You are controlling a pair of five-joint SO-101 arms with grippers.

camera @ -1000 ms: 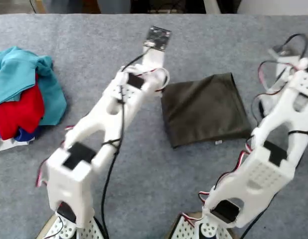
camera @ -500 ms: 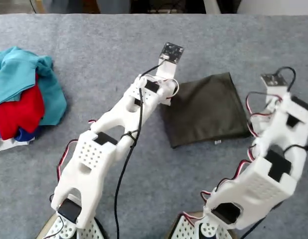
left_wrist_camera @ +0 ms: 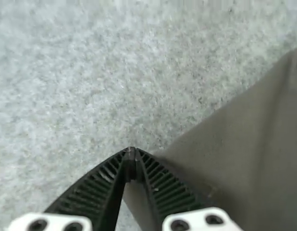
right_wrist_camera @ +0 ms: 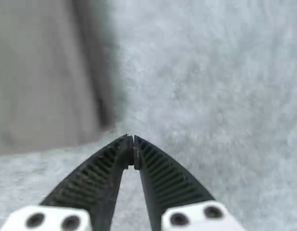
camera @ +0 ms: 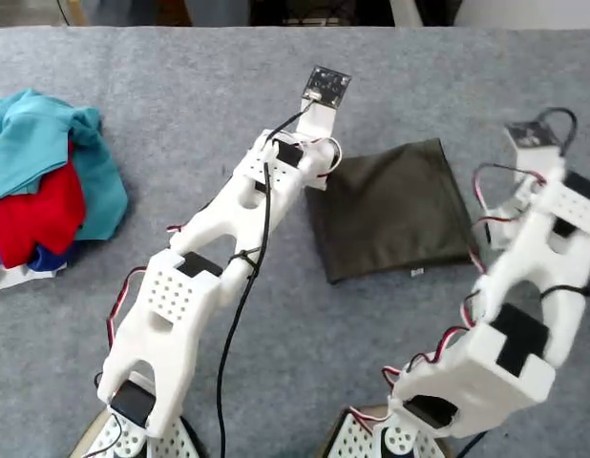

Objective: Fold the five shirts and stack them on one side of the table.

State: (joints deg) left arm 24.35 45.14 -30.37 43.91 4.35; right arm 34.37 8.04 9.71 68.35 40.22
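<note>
**Ann:** Both arms are down at the folded shirt [camera: 390, 210], one on each side of it. What worries you here?

**Ben:** The left gripper [left_wrist_camera: 130, 158]. Its jaws are pressed together, tips right at a corner of the folded shirt. I can't tell whether any cloth is nipped between them. If it is, one pull peels the fold open. If not, a sideways nudge could rumple that edge.

**Ann:** And the right gripper [right_wrist_camera: 129, 144]?

**Ben:** Closed too, with nothing in it. Its tips sit over the table [camera: 180, 86] just beside the folded shirt's opposite edge. If the two push unevenly from either side, I'd expect the shirt to twist.

**Ann:** And the rest of the job?

**Ben:** The heap of unfolded shirts [camera: 42, 181] lies well apart from the folded shirt, out past its left-arm side. They look tangled, so lifting one may drag another along.
</note>
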